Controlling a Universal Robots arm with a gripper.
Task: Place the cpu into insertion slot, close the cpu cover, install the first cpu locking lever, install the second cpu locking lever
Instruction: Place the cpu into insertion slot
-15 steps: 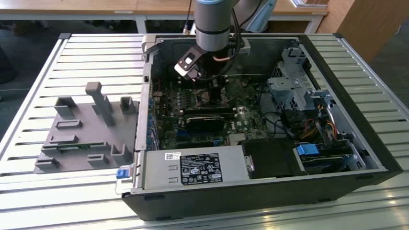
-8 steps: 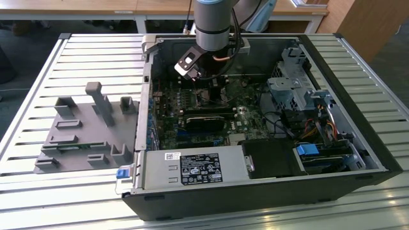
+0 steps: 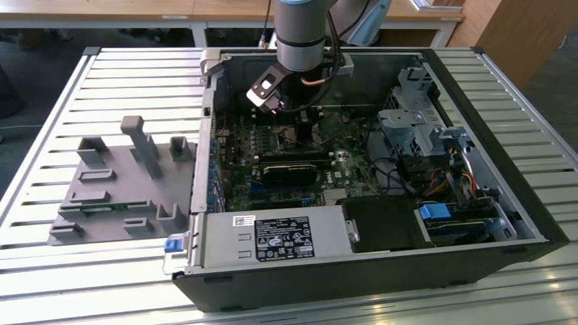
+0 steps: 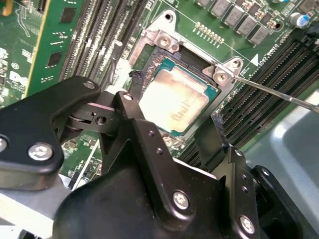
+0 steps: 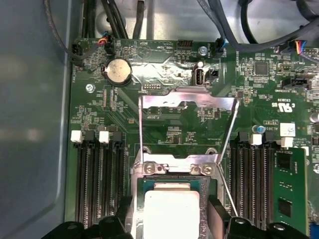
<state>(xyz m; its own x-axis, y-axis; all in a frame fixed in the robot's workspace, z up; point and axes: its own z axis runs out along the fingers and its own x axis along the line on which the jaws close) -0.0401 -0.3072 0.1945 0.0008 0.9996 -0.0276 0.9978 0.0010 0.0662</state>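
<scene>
The cpu [image 4: 174,102] lies flat in the insertion slot [image 4: 197,60], silver face up, on the green board. My gripper [image 4: 172,115] hangs low over it with one black finger [image 4: 132,107] on each side; in the first wrist view a thin gap shows between each finger and the chip's rim, so it is open. The cpu [image 5: 172,211] sits between the fingertips [image 5: 218,219]. The cpu cover [image 5: 187,102] is swung up and back from its hinge. Two thin lever rods [image 5: 141,134] run free alongside it. In the exterior view the gripper [image 3: 271,101] is deep inside the case.
Black memory slots [image 5: 97,189] flank the socket on both sides. A coin battery [image 5: 118,70] and cable bundles [image 5: 119,20] lie beyond the cover. The open computer case [image 3: 505,203] holds a power supply [image 3: 275,237] and drive bays. A grey fixture [image 3: 118,183] stands on the slatted table.
</scene>
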